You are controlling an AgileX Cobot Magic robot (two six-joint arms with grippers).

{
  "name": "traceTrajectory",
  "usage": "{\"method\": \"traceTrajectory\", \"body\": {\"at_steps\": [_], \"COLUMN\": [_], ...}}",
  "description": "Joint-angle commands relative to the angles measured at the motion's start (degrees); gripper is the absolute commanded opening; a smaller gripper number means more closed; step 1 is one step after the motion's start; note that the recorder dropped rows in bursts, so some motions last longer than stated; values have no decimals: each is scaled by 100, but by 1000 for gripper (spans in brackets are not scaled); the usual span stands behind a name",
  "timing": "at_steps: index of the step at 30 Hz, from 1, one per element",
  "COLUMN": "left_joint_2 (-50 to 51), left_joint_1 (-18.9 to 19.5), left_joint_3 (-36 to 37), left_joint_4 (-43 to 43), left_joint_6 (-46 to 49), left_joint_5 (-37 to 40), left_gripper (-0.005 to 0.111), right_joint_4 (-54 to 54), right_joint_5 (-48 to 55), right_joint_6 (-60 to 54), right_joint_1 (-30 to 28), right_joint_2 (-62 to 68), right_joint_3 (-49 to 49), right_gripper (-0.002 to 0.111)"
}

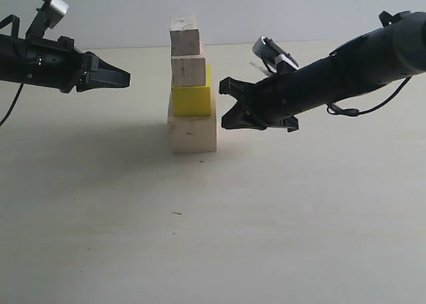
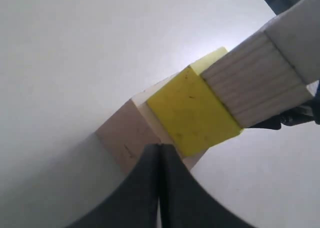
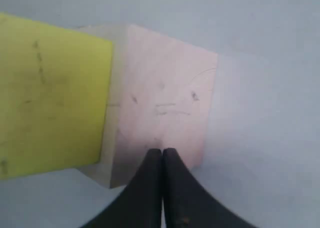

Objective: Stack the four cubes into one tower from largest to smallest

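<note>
The four cubes stand as one tower at the table's middle. A large bare-wood cube (image 1: 192, 132) is at the bottom, then the yellow cube (image 1: 192, 98), a medium wood cube (image 1: 189, 70) and the small wood cube (image 1: 184, 35) on top. My left gripper (image 1: 126, 80) hovers shut and empty, well left of the tower, at the medium wood cube's height. My right gripper (image 1: 229, 104) is shut and empty just right of the tower, apart from it. In the left wrist view the shut tips (image 2: 160, 145) point at the large cube (image 2: 125, 133). In the right wrist view they (image 3: 162, 149) face the large cube (image 3: 165, 103).
The pale tabletop (image 1: 213, 237) spreads out round the tower, with a plain wall behind. Both black arms reach in from the sides above the table. The upper cubes sit slightly off-centre on each other.
</note>
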Motion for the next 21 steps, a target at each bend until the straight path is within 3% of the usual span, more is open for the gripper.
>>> {"method": "traceTrajectory", "body": {"at_steps": [1, 6, 10, 14, 21], "left_joint_2": [-38, -51, -225, -642, -1943], "left_joint_1": [108, 174, 174, 174, 174], "left_joint_3": [17, 23, 347, 1105, 2456], "left_joint_4": [-74, -150, -931, -1897, -1897], "left_joint_6": [-1, 13, 625, 1633, 2215], "left_joint_5": [16, 16, 5, -72, -585], "left_gripper": [0, 0, 0, 0, 0], "right_joint_4": [-635, -1003, -1580, -1685, -1678], "right_joint_5": [-266, -565, -859, -1231, -2577], "right_joint_6": [254, 272, 283, 292, 139], "right_joint_1": [-283, -694, -781, -781, -781], "right_joint_2": [-457, -1110, -1637, -2270, -3948], "right_joint_3": [5, 5, 39, 364, 1961], "right_gripper": [0, 0, 0, 0, 0]}}
